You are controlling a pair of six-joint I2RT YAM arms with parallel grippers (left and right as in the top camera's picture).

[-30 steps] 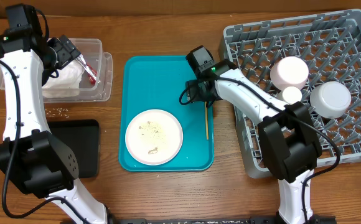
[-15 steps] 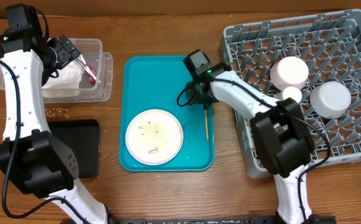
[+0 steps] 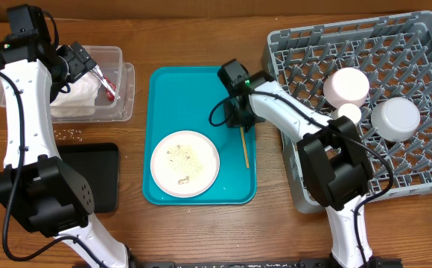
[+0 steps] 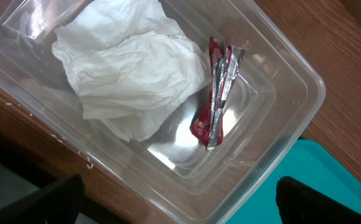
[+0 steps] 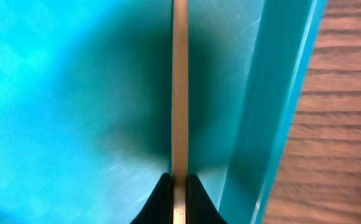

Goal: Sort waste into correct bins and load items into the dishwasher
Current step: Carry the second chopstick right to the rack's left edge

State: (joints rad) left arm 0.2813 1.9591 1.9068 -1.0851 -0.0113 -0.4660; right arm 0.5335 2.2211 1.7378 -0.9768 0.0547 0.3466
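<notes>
My right gripper (image 5: 179, 186) is shut on a thin wooden chopstick (image 5: 179, 87) that lies along the right side of the teal tray (image 3: 173, 93); overhead shows the same chopstick (image 3: 246, 149) and gripper (image 3: 241, 123). The round plate (image 3: 185, 164) carries whitish crumbs. My left gripper (image 4: 179, 186) hangs open over the clear tub (image 4: 292, 99), nothing between its fingers. The crumpled napkin (image 4: 131, 68) and the red-and-white wrapper (image 4: 215, 106) lie inside the tub. The grey dish rack (image 3: 424, 45) holds a pink-white bowl (image 3: 346, 85), a small white cup (image 3: 348, 113) and a greyish bowl (image 3: 395, 117).
A shallow black tray (image 3: 97, 175) sits on the wooden table in front of the clear tub, partly under the left arm. A few rice-like crumbs (image 3: 68, 134) lie on the wood between them. The rack's left wall stands close to the teal tray's right rim.
The right gripper's jaws have closed onto the chopstick and its wrist has moved slightly down toward the tray. The left arm has stayed still.
</notes>
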